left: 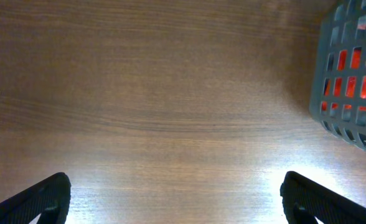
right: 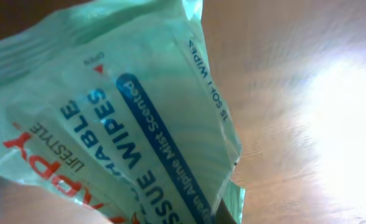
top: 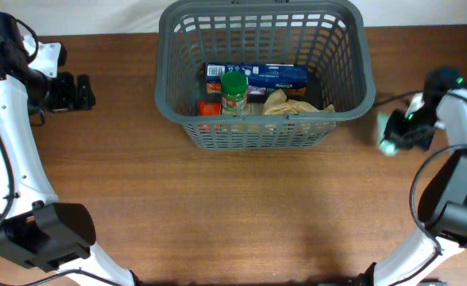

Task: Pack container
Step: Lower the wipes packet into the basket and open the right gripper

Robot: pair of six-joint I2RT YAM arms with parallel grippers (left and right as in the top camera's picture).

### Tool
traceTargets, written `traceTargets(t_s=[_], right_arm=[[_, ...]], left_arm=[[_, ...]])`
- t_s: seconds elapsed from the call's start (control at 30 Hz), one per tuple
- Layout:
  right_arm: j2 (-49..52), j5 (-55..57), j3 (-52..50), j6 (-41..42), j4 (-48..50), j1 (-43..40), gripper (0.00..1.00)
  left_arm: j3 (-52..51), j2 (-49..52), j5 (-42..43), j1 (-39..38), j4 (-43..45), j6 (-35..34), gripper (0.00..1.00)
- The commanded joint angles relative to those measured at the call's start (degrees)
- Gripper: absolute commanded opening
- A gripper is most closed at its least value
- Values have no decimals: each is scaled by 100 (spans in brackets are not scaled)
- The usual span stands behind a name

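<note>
- Basket (top: 353,87) stands upright at the far centre of the tabletop (top: 218,206). Inside are a blue box (top: 257,75), a green-lidded jar (top: 233,91), a crumpled tan bag (top: 293,103) and something red (top: 209,107).
- Left fingers (left: 43,199) are spread wide with nothing between them, over bare wood well to the left of the basket; a basket corner shows at the right edge of the left wrist view.
- Right fingers (top: 400,137) grasp a pale green pack of wipes (top: 386,135) just right of the basket, outside it.
- In the right wrist view the pack covers the left and middle of the frame, tilted, with "TISSUE WIPES" readable. The fingers themselves barely show there.
</note>
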Motion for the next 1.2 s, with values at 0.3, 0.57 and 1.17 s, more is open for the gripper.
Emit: traceTargets(t_s=[0.3, 0.57, 1.17], right_arm=[[-2218, -219, 3091, -9, -562, 887, 4], [-2216, -254, 2973, -616, -367, 2721, 4], [837, -221, 2905, -634, -17, 3823, 4]], left_arm=[[-33, 24, 59, 35, 2, -74, 99], [-33, 26, 61, 35, 2, -74, 99], [-33, 26, 61, 35, 0, -74, 99]])
